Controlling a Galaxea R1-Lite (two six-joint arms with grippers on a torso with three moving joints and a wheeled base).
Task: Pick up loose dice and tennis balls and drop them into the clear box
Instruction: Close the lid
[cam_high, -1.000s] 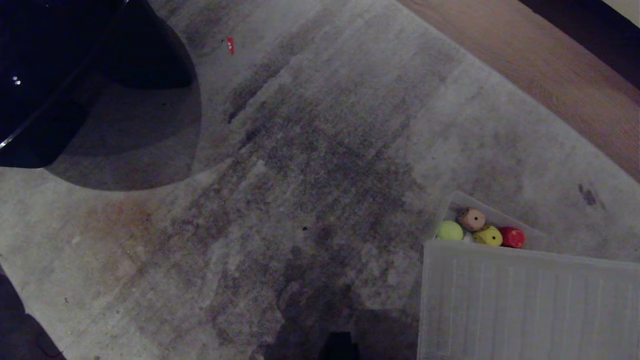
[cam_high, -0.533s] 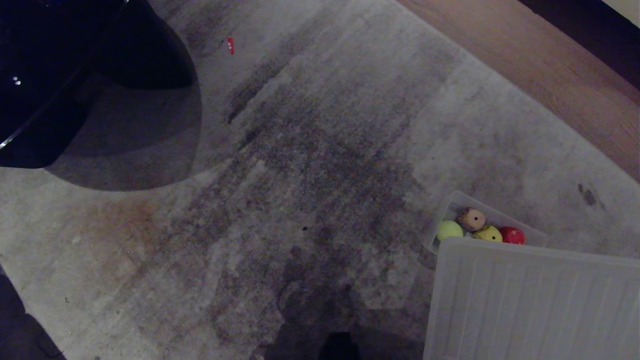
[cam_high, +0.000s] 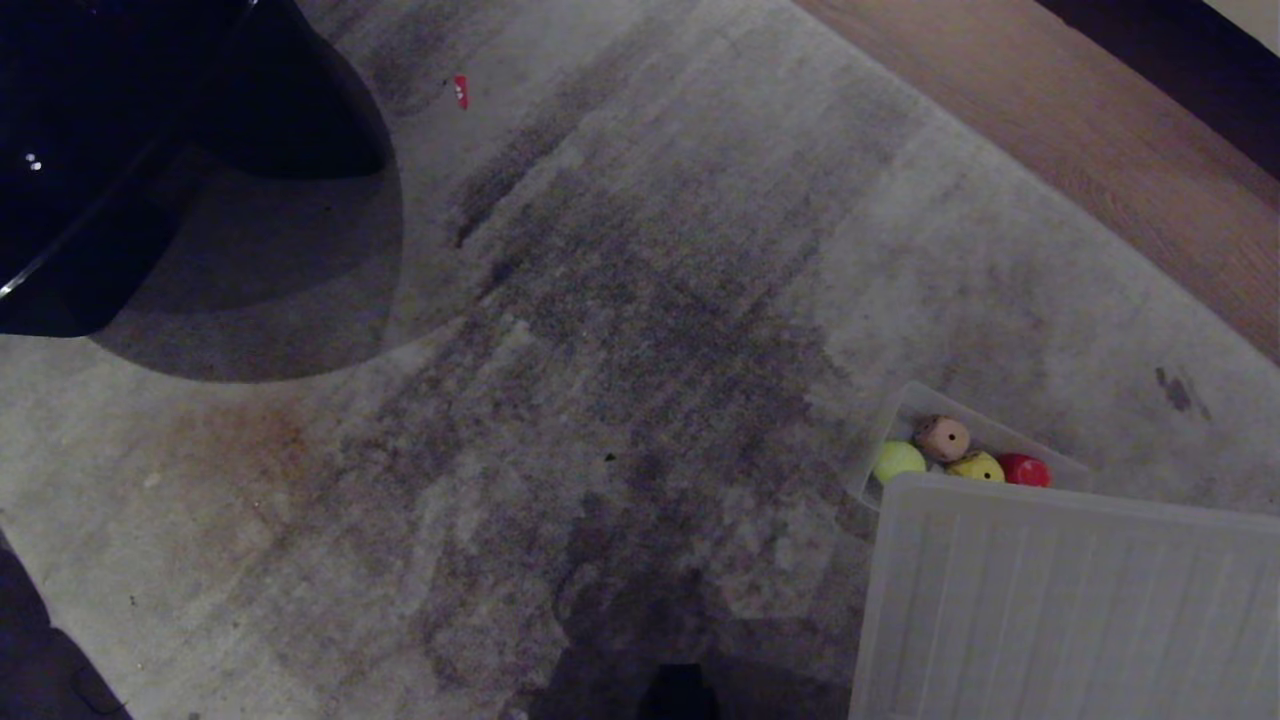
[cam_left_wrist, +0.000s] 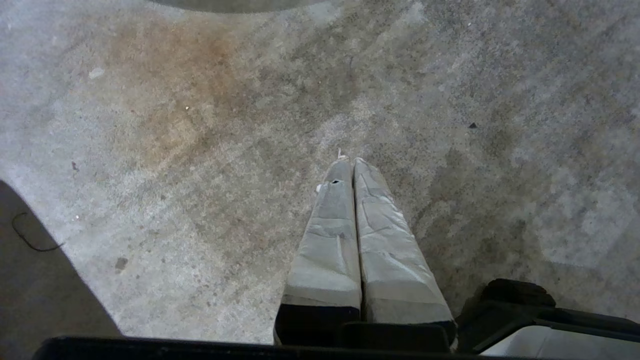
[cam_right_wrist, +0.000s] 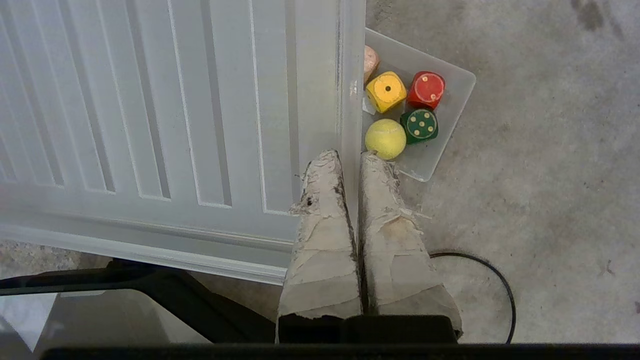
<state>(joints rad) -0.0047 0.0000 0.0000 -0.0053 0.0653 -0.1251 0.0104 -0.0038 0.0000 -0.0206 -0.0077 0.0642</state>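
The clear box (cam_high: 905, 400) sits on the carpet at the lower right, and a ribbed clear lid (cam_high: 1070, 600) hides most of it. In its uncovered end lie a beige die (cam_high: 942, 438), a yellow die (cam_high: 977, 467), a red die (cam_high: 1024, 470) and a tennis ball (cam_high: 898, 461). The right wrist view shows the box (cam_right_wrist: 450, 125) with the yellow die (cam_right_wrist: 386, 91), red die (cam_right_wrist: 426, 89), a green die (cam_right_wrist: 419, 125) and a tennis ball (cam_right_wrist: 385, 138). My right gripper (cam_right_wrist: 350, 157) is shut on the edge of the lid (cam_right_wrist: 175, 100). My left gripper (cam_left_wrist: 350, 162) hangs shut and empty over bare carpet.
A large dark object (cam_high: 150, 130) fills the far left. Wooden floor (cam_high: 1100, 130) borders the carpet at the far right. A small red scrap (cam_high: 460, 90) lies far off. A black cable (cam_right_wrist: 495, 280) loops on the carpet near my right gripper.
The lid has shifted to the right in the head view, uncovering the box's near left corner. The dice, the ball and the left gripper have stayed put.
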